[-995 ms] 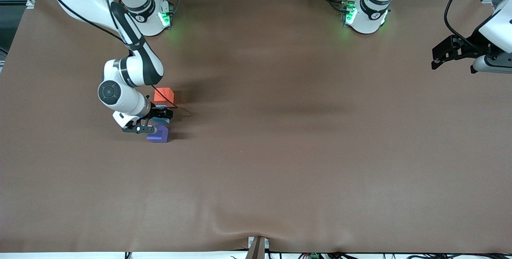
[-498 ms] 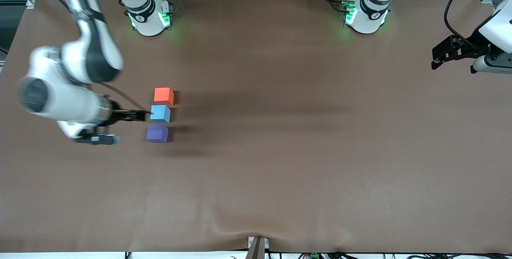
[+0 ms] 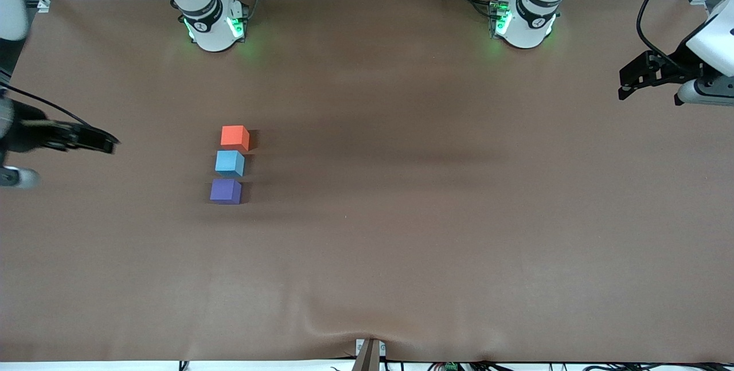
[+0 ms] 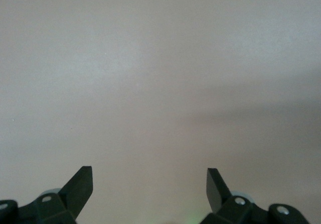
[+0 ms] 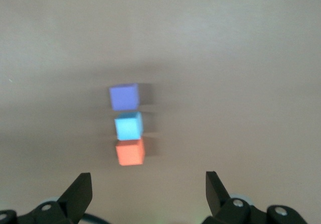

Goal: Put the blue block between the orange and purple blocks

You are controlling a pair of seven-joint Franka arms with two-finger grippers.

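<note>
Gaping right claw (image 5: 149, 191) (empty)

Brown table (image 3: 401, 233): orange block (image 3: 234, 136), blue block (image 3: 229, 163), purple block (image 3: 225, 191) in row.

Right tool (image 3: 109, 144) open, empty at its table end; left tool (image 3: 622, 87) waits open.

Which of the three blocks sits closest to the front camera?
The purple block. It ends the row on the camera's side; the blue block sits in the middle and the orange block lies farthest back.
</note>
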